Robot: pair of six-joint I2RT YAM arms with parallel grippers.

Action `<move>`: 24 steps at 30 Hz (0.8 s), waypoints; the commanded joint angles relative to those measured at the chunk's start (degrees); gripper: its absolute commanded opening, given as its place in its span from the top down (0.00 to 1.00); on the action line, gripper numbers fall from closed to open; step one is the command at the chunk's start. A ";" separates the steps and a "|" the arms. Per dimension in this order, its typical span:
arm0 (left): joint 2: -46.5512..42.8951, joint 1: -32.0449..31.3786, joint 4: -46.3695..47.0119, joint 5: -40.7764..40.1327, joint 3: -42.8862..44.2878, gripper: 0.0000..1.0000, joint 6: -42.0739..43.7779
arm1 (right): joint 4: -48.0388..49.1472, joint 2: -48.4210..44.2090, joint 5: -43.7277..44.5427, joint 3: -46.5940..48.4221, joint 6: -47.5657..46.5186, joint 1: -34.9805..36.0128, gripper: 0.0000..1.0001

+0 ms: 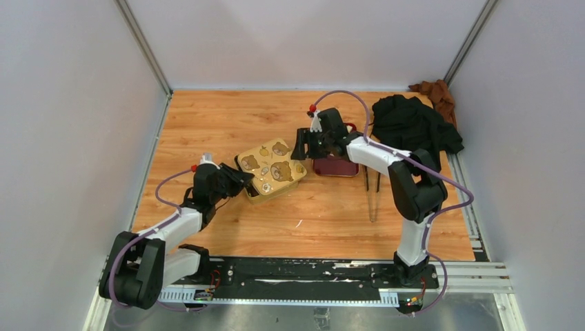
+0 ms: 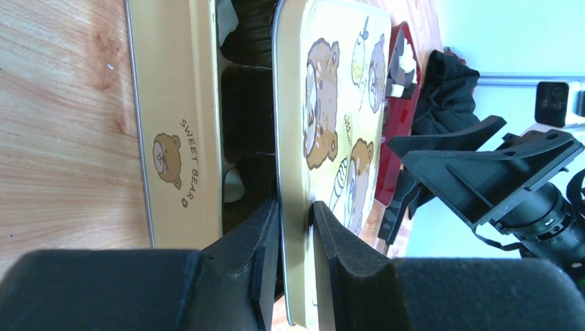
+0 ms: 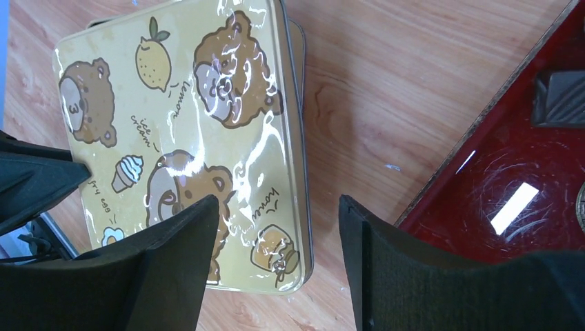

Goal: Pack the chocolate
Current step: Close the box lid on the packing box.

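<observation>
A gold tin base [image 2: 179,138] marked "SWEET BEAR" lies on the table, its dark compartments [image 2: 248,103] showing. My left gripper [image 2: 296,207] is shut on the edge of the bear-printed lid [image 2: 324,124], held tilted over the base. Two cream-white chocolate chunks sit in separate compartments. More pale chunks [image 2: 402,69] and a dark one [image 3: 560,98] lie in the red tray [image 3: 510,172]. My right gripper [image 3: 276,203] hangs open above the lid's [image 3: 186,138] right corner, holding nothing. From above, the left gripper [image 1: 243,181] is at the tin's [image 1: 270,169] left and the right gripper [image 1: 301,145] at its upper right.
The red tray [image 1: 331,167] stands right of the tin. A black cloth [image 1: 414,124] and a brown cloth [image 1: 434,93] lie at the back right. A pair of thin dark tongs [image 1: 372,196] rests on the wood near the right arm.
</observation>
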 commanded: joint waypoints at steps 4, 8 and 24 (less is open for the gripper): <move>-0.95 0.54 -5.40 -2.67 1.89 0.72 4.32 | -1.91 2.84 -4.80 4.10 -0.44 -0.52 0.31; -1.67 0.54 -7.02 -2.97 2.30 0.71 5.09 | -0.61 4.42 -7.32 4.34 0.13 0.14 0.33; -6.48 0.54 -22.43 -8.73 8.75 0.56 13.41 | -2.25 7.05 -7.41 6.94 -0.63 2.71 0.42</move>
